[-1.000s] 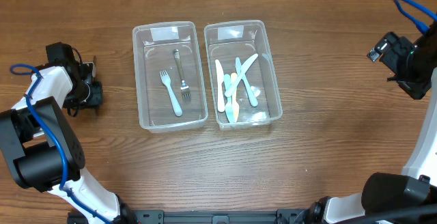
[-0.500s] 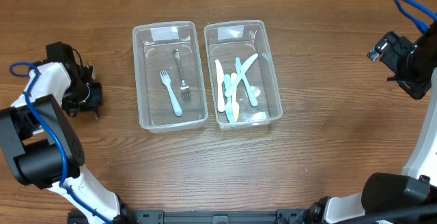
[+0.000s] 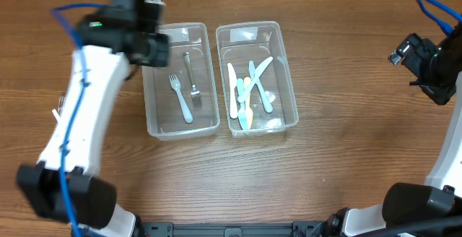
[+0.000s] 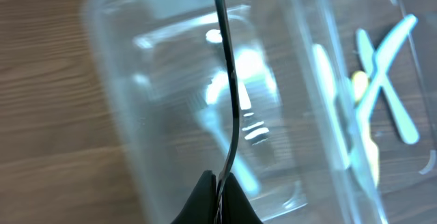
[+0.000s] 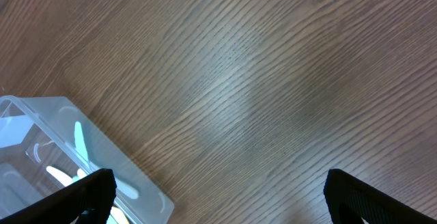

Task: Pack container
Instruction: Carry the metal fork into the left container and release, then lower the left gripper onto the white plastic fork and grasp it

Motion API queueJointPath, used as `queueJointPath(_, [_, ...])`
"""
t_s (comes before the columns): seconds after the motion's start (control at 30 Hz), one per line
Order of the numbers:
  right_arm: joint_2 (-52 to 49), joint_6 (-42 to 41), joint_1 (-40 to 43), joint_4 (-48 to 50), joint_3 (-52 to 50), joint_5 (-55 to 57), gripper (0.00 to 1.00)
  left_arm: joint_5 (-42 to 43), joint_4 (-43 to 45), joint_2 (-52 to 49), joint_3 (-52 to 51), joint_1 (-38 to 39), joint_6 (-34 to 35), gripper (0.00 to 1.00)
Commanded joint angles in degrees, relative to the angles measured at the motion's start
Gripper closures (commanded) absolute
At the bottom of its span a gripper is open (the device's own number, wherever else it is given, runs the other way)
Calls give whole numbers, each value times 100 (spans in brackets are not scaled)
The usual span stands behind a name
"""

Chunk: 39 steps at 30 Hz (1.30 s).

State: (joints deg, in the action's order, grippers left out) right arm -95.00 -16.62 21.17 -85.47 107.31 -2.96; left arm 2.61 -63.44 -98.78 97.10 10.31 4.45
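My left gripper [image 3: 149,47] is over the far left corner of the left clear container [image 3: 146,85]. In the left wrist view it [image 4: 220,191] is shut on a thin metal utensil [image 4: 229,80], seen edge-on, reaching over that container [image 4: 116,108]. A light-blue fork [image 3: 181,97] and a metal fork [image 3: 190,75] lie inside it. The right clear container [image 3: 293,85] holds several pale plastic utensils [image 3: 247,92]. My right gripper [image 3: 432,78] is open and empty at the table's right edge, its fingers wide apart [image 5: 218,200].
The two containers stand side by side at the table's middle. The right container's corner shows in the right wrist view [image 5: 48,118]. The left arm crosses the table's left side. A small pale thing [image 3: 57,110] shows beside it.
My left arm has swung from the table's far left edge up and right to the left container, now gripping a metal utensil. The right arm has not moved.
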Motion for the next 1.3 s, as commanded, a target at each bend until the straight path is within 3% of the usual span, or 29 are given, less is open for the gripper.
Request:
queueJointPath(0.0, [39,9,-20,24,11,28,0,83,205,-752,-192,417,466,96])
queueJointPath(0.2, [39,9,-20,7,11,26,0,83,240,-1902,-192,483,560,96])
queueJointPath(0.4, [39,9,-20,-9,11,28,0,85,162,-1895,2,483,540,60])
queueJointPath(0.53, [39,9,-20,-22,11,28,0,-210,-564,-1539,804,472,557,51])
queueJointPath(0.6, [39,11,-20,-31,11,28,0,-813,-1161,-1029,1193,404,894,35])
queueJointPath(0.67, [39,11,-20,-28,11,28,0,-872,-1504,-363,1239,208,1086,31])
queueJointPath(0.77, [39,9,-20,-28,11,28,0,-1084,-1912,739,1097,-463,1565,24])
queueJointPath(0.93, [39,7,-20,-31,11,26,0,-1051,-1919,2090,328,-2363,1464,17])
queueJointPath(1.03, [39,7,-20,-31,11,24,0,-763,-1561,2428,-588,-3344,1143,14])
queueJointPath(1.27, [39,7,-20,-52,11,24,0,-415,-39,2118,-2699,-4391,960,2])
